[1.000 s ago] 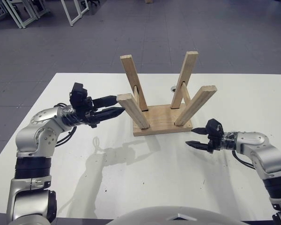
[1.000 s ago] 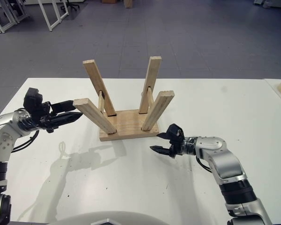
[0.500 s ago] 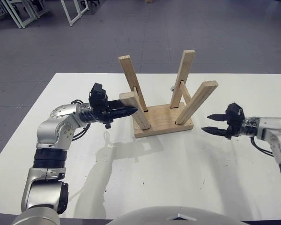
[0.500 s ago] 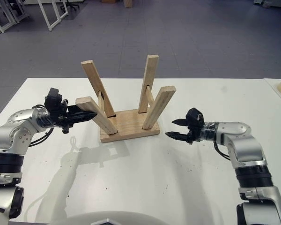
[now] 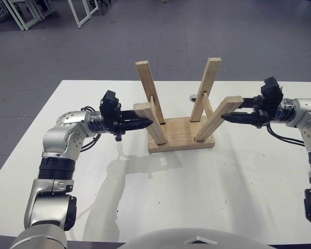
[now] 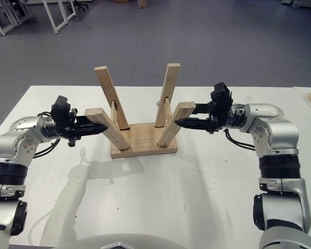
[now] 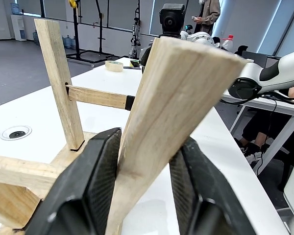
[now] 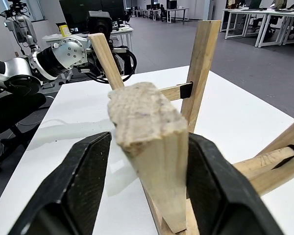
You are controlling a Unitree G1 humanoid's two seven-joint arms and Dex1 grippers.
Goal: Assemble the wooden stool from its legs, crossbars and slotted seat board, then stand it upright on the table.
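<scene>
The wooden stool lies upside down on the white table, its seat board flat and its legs pointing up and outward. A crossbar joins the legs on one side, another crossbar those on the other. My left gripper is shut on the top end of the near-left leg, one finger pressed on each side. My right gripper stands open around the top end of the near-right leg, its fingers close on both sides.
A small round grommet hole sits in the table just behind the stool. The two far legs rise behind the grippers. Bare table spreads in front of the stool and to both sides.
My right gripper has risen from near the tabletop and come in to the top of the near-right leg. My left gripper came in onto the near-left leg and stays there.
</scene>
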